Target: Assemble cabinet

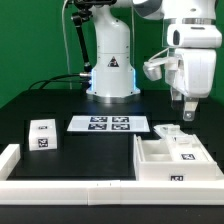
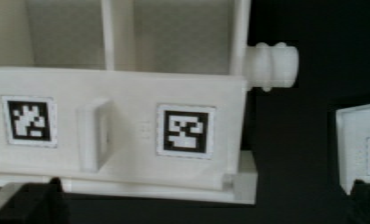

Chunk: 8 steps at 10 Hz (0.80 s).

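The cabinet [image 1: 150, 168] is white, its faces carrying black-and-white square tags [image 2: 187, 130]. The bench [image 1: 60, 100] is black. The marker board [image 1: 108, 124] is white with black-and-white tags, the drawer block [image 1: 42, 133] likewise. A white rail [image 1: 60, 187] lines the bench's front edge.

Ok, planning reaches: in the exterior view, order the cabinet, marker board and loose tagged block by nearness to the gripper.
1. Large white plastic cabinet, just under the gripper.
2. Flat white marker board, centre.
3. Small white tagged block, exterior view's left.
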Each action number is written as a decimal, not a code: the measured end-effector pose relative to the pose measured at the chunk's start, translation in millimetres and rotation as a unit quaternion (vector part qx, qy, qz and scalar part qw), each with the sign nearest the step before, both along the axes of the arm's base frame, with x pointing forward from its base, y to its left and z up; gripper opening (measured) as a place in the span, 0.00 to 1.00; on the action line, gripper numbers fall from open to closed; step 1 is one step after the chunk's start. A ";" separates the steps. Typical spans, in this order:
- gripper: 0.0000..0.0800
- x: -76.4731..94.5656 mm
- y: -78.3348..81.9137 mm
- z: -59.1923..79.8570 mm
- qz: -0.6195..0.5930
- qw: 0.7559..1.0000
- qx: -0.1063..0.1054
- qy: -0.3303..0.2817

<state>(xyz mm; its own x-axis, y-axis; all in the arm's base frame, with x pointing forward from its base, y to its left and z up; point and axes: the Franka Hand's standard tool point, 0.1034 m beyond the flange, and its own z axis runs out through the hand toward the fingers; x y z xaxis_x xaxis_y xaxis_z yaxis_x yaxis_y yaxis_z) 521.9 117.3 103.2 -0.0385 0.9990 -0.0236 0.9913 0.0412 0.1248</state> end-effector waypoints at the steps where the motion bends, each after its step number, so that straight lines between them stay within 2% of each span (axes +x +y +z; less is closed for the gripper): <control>1: 1.00 -11.3 3.6 -4.4 0.007 1.000 0.002 0.003; 2: 1.00 -19.0 6.8 -9.2 0.010 1.000 0.001 0.011; 6: 1.00 -19.6 6.6 -12.5 0.009 1.000 0.001 0.013; 7: 1.00 -27.3 11.5 -15.3 0.031 0.999 0.010 0.001; 8: 1.00 -47.0 17.4 -22.5 0.066 0.998 0.021 -0.012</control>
<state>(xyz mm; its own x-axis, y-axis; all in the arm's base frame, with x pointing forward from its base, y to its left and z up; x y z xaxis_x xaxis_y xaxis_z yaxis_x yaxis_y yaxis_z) 474.9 134.7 80.7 -0.1691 0.9855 0.0148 0.9743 0.1649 0.1534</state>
